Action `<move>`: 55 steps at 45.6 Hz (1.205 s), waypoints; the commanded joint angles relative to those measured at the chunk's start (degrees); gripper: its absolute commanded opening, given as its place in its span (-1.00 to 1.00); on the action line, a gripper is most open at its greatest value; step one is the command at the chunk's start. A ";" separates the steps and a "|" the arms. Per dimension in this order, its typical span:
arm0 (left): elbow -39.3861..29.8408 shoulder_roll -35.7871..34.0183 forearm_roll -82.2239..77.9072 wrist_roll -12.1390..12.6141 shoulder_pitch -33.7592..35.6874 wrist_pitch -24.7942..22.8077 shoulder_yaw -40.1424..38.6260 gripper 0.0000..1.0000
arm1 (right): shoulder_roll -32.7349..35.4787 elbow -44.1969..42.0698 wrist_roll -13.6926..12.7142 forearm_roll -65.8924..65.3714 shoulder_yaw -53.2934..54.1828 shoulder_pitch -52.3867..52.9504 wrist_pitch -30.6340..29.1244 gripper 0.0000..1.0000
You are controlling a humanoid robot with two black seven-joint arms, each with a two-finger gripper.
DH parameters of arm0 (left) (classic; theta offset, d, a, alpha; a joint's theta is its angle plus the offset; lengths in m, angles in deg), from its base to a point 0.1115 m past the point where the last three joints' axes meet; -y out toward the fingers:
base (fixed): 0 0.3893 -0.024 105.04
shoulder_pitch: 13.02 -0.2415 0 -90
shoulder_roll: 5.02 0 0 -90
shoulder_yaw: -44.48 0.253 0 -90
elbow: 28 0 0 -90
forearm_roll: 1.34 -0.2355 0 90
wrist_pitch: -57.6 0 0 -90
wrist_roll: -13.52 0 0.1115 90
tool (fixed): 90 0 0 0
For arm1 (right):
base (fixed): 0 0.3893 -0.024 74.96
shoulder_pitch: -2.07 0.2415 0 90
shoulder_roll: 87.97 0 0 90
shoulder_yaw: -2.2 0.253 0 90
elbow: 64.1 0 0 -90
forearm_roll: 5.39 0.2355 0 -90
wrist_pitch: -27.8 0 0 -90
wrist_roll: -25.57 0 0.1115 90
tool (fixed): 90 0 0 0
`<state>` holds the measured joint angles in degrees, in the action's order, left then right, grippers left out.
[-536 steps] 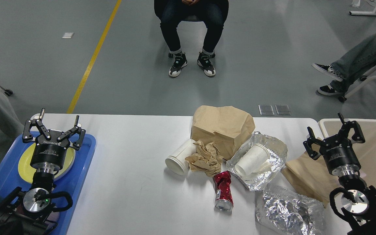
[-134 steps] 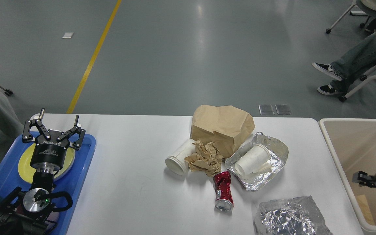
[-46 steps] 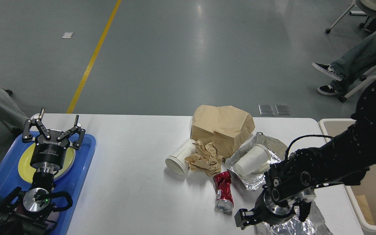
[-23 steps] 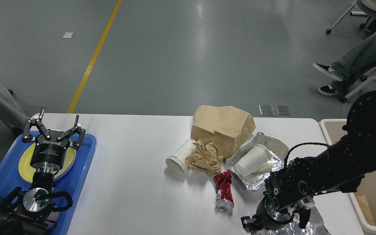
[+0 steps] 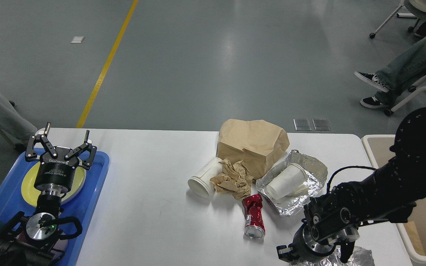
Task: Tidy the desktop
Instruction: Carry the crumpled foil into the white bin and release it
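Brown bag (image 5: 253,145), crushed red can (image 5: 253,217) — beige bin (image 5: 374,155) at right.

From my feed, the far floor (image 5: 205,62) is smooth grey, glossy with a soft pale glare of overhead light near the middle. A yellow line (image 5: 105,64) runs diagonally at left, a small white scrap (image 5: 77,39) beside it. Two metal floor plates (image 5: 312,124) sit just beyond the table's far edge. At far right, a wheeled chair (image 5: 416,94) holds a seated person's legs (image 5: 398,74).
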<state>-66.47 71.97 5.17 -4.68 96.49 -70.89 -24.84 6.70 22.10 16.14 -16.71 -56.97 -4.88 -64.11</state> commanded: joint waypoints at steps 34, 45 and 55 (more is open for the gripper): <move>0.06 0.00 0.00 0.00 0.00 0.00 -0.02 0.93 | 15.55 13.39 0.38 3.41 -15.27 49.84 -28.32 -1.00; -0.03 0.00 0.00 0.00 0.00 0.09 0.07 0.93 | 20.90 5.75 0.38 2.80 -19.40 43.43 -24.46 -1.00; 0.06 0.00 0.00 0.00 0.00 0.00 0.07 0.93 | 29.34 -17.61 0.38 2.44 -18.00 24.55 -21.64 -1.00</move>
<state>-66.43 71.97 5.16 -4.68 96.48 -70.90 -24.79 32.35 16.93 16.52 -14.20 -76.23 29.35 -86.72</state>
